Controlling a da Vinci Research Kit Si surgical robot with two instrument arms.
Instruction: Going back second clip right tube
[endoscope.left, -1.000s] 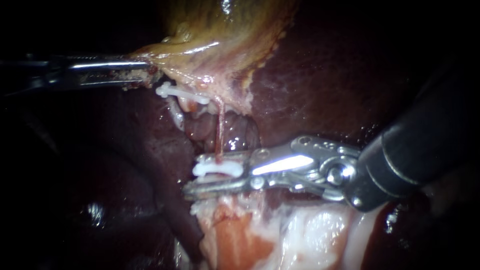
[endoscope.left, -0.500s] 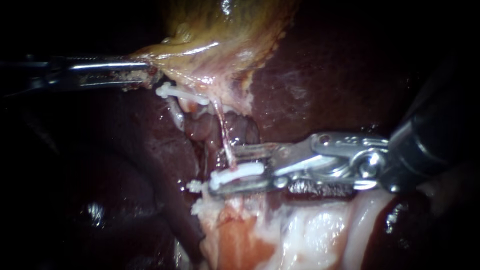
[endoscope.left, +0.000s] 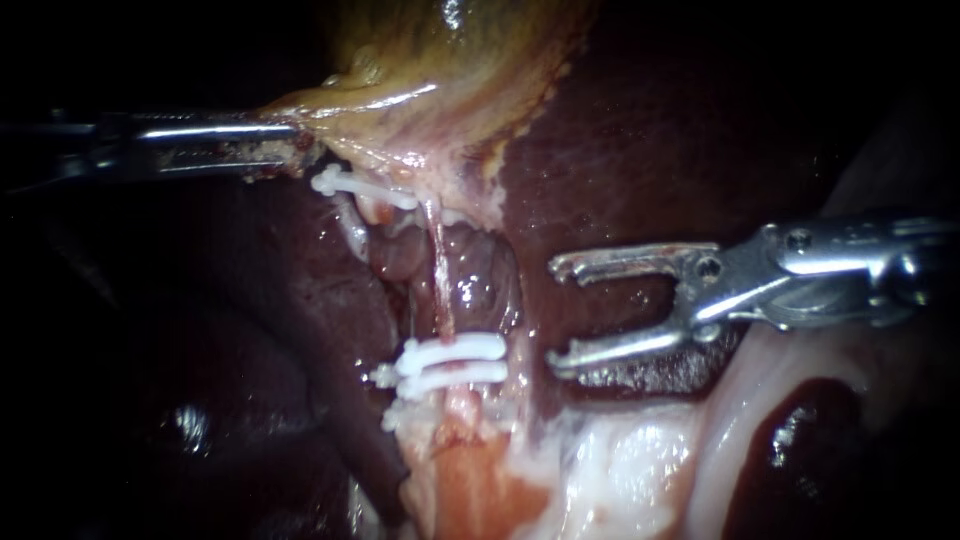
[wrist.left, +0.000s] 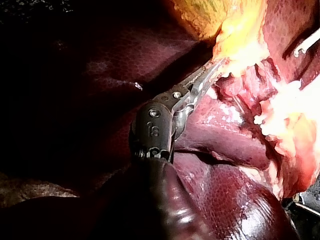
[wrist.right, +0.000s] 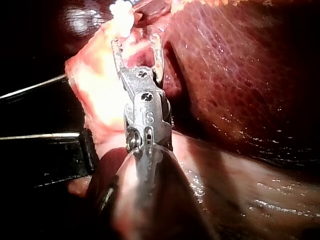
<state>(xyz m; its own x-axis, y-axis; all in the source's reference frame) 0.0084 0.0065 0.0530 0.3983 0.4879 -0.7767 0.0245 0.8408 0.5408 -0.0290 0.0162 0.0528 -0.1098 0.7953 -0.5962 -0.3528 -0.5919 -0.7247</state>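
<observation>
lying apart — clip (endoscope.left: 455, 350), right instrument (endoscope.left: 555, 315)

The right instrument (endoscope.left: 557, 314) is showing shiny silver metal with small round screws. The left instrument (endoscope.left: 298, 148) is sporting a dark, glossy shaft too.

The glossy, dark maroon liver (endoscope.left: 640, 160) shows a fine stippled grain in the wrist views. The ochre-yellow gallbladder (endoscope.left: 450, 70) pales to pink at its lower edge, with a row of yellowish dots along its border. We count three white plastic clips: one upper clip (endoscope.left: 365, 188) and two lower clips (endoscope.left: 450, 362). The thin tube (endoscope.left: 440, 270) is pinkish red. Our right instrument (endoscope.left: 556, 316) has bright silver jaws. Our left instrument (endoscope.left: 300, 150) is silver, flecked red-brown. The soft fatty tissue (endoscope.left: 620, 470) is cream-white with an orange-pink patch.
</observation>
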